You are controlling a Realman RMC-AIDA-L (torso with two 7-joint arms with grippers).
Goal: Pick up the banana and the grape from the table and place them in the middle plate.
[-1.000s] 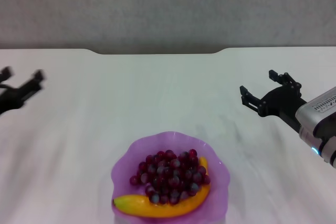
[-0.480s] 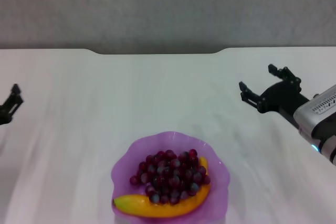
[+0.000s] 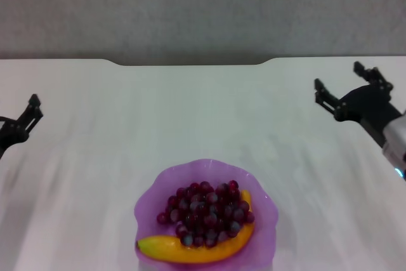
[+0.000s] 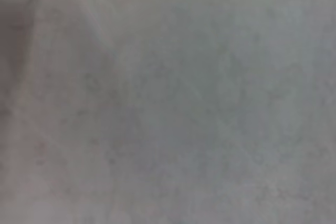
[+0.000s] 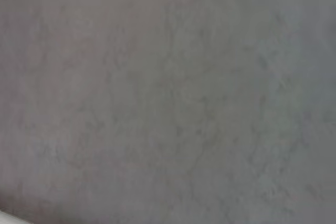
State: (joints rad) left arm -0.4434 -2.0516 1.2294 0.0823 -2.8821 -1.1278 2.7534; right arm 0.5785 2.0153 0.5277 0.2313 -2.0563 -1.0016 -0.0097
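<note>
Translucent purple plastic forms the middle plate (image 3: 206, 172), a shallow, bowl-like dish with a wavy scalloped rim, which is seen at the near edge of the table (image 3: 190, 112) in the head view. Inside it the grape (image 3: 206, 214) is heaped as a rounded bunch of small, glossy, dark red-purple berries, a few of them dulled by a greyish bloom. The banana (image 3: 196, 251) is laid in the same dish along its near side, a smooth yellow-orange curve that cups the bunch from below and rises along its right side, with a greenish tinge at the low left tip; it is touched by the berries along its inner edge. The tabletop is shown as a broad, plain white matte surface with a dark notched far edge. The right gripper (image 3: 346, 85) is held above the table at the far right, well apart from the dish, its black fingers spread wide with nothing between them. The left gripper (image 3: 25, 118) is seen at the far left edge, mostly cut off, so the spacing of its fingers cannot be told. Only mottled pale grey surface is shown in both wrist views.
</note>
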